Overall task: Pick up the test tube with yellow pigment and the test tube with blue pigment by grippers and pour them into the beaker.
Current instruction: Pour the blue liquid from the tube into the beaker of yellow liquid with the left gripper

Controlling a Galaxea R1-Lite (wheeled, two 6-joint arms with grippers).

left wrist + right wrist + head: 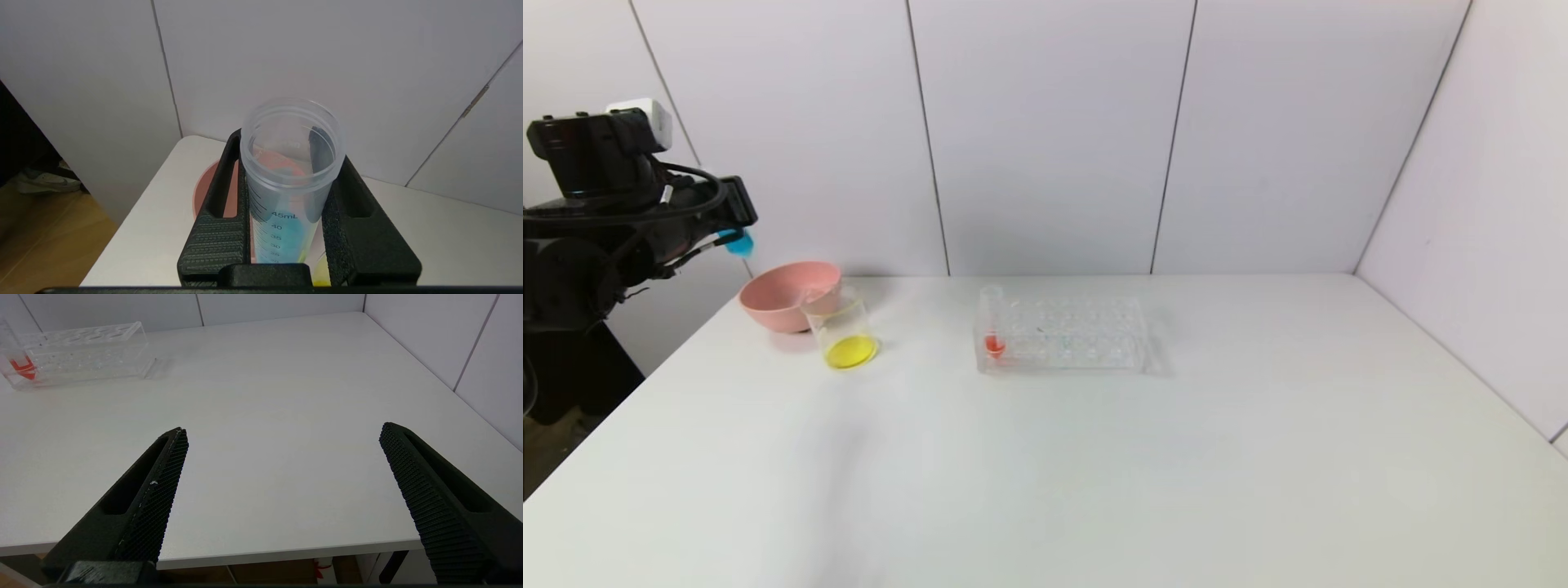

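blue liquid sits low in the test tube with blue pigment [288, 196], which the left gripper [288, 171] has clamped tight between its two black fingers [222, 220], tube mouth facing the wrist camera. in the head view that left gripper [737, 220] is up in the air at the far left edge of the table [1094, 457], above and a bit left of the pink bowl [784, 296], with just a blue tip of the test tube with blue pigment [738, 242] poking out.

the beaker [843, 331] stands just in front of the bowl, touching or nearly so, can't quite tell. it's got a layer of yellow liquid at the bottom. no separate yellow tube anywhere i can spot.

the clear tube rack [1062, 335] sits mid table, well apart from the beaker, with one tube holding red-orange liquid [993, 327] in its left end slot.

right gripper [282, 433] hangs near the table's near edge on the right side, fingers spread wide with nothing between them. the rack shows far off in that view.
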